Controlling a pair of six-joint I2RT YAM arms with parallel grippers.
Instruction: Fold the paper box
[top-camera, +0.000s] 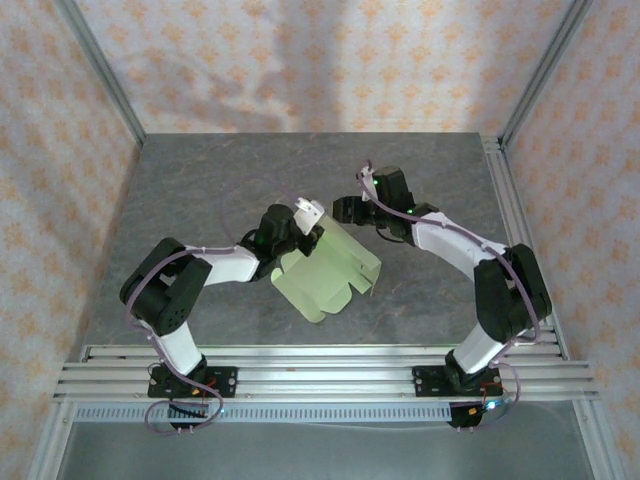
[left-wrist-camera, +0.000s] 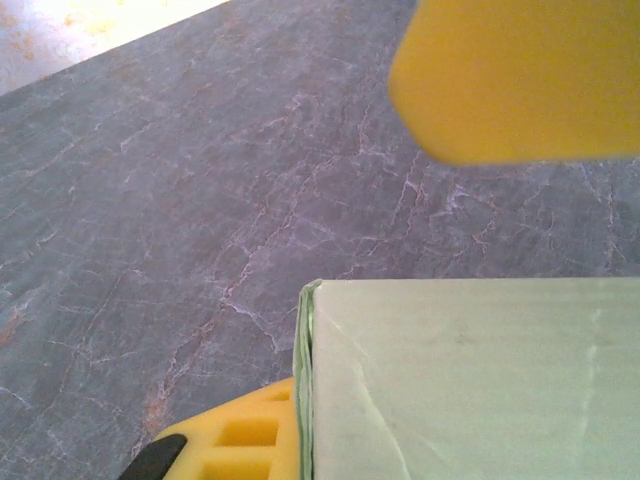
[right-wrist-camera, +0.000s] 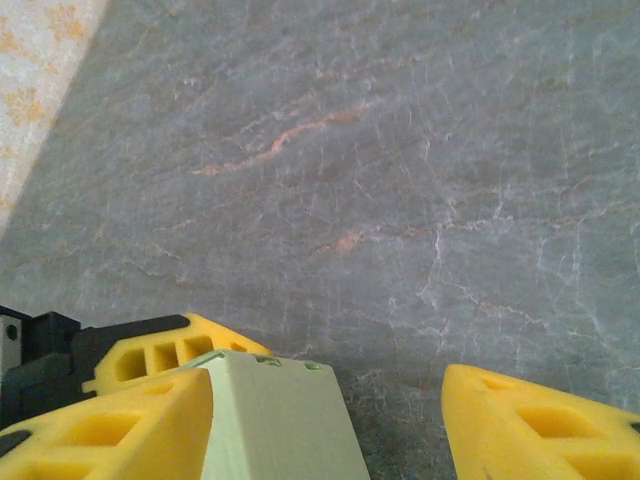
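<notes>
The paper box (top-camera: 326, 272) is pale green card, partly folded, lying at the table's middle with one panel raised. My left gripper (top-camera: 303, 228) is shut on its upper left edge. In the left wrist view the layered card edge (left-wrist-camera: 309, 380) presses against my lower yellow finger (left-wrist-camera: 238, 436), and the other finger is in plain view above the card (left-wrist-camera: 470, 380). My right gripper (top-camera: 346, 212) hovers open at the box's top edge. A green flap (right-wrist-camera: 275, 420) sits between its fingers, against the left fingertip (right-wrist-camera: 120, 425) and well apart from the right fingertip (right-wrist-camera: 540, 425).
The grey marbled table (top-camera: 200, 190) is bare around the box. Patterned walls with metal posts (top-camera: 100, 70) close in the left, right and back sides. Aluminium rails (top-camera: 320, 372) run along the near edge. A blurred yellow finger (left-wrist-camera: 520, 80) hangs close above the left wrist camera.
</notes>
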